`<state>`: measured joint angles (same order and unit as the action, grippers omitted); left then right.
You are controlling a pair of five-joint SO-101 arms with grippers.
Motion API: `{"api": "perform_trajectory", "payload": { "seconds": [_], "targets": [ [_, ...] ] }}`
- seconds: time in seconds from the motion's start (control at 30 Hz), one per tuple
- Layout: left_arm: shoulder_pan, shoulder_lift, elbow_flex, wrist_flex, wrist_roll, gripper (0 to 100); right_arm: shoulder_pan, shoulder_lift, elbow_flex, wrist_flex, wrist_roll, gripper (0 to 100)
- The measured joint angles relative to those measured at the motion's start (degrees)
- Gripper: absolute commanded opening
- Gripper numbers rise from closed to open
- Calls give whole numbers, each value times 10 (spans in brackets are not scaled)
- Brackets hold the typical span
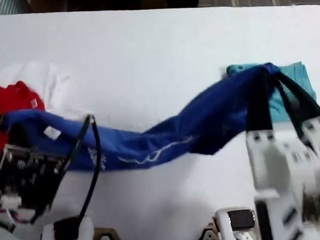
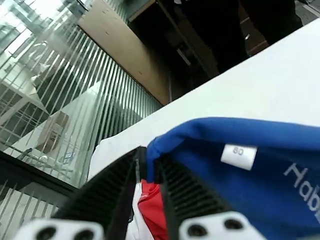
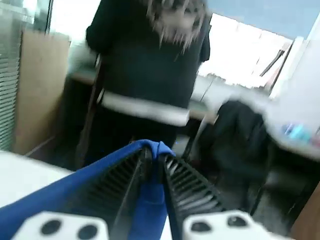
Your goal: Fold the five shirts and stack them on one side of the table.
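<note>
A blue shirt (image 1: 166, 136) hangs stretched between both arms above the white table (image 1: 144, 44). My left gripper (image 1: 4, 124) is shut on its left end; in the left wrist view the black fingers (image 2: 112, 192) pinch the blue shirt (image 2: 240, 165) beside its white size tag. My right gripper (image 1: 269, 71) is shut on the right end, and the blue shirt (image 3: 150, 200) is clamped between its ribbed fingers (image 3: 187, 187). A folded teal shirt (image 1: 292, 89) lies on the table under the right gripper. A red shirt (image 1: 5, 103) and a white shirt (image 1: 42, 79) lie at the left.
The arm bases (image 1: 228, 230) and a black cable (image 1: 92, 168) sit along the table's near edge. A strip along the far edge of the table is bare white surface. A person stands beyond the table's far edge, away from the shirts.
</note>
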<state>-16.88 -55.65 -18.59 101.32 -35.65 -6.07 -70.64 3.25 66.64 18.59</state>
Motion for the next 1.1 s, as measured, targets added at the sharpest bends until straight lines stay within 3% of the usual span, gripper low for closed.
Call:
{"api": "perform_trajectory", "payload": {
  "seconds": [0.4,0.8,1.1],
  "targets": [
    [0,-39,-2,-33,32,26,9,-13,-73,-10,33,20],
    [0,-41,-2,-151,32,26,48,14,-74,-57,48,21],
    [0,-43,-73,-156,53,26,53,-13,-89,-70,48,21]
  ]
}}
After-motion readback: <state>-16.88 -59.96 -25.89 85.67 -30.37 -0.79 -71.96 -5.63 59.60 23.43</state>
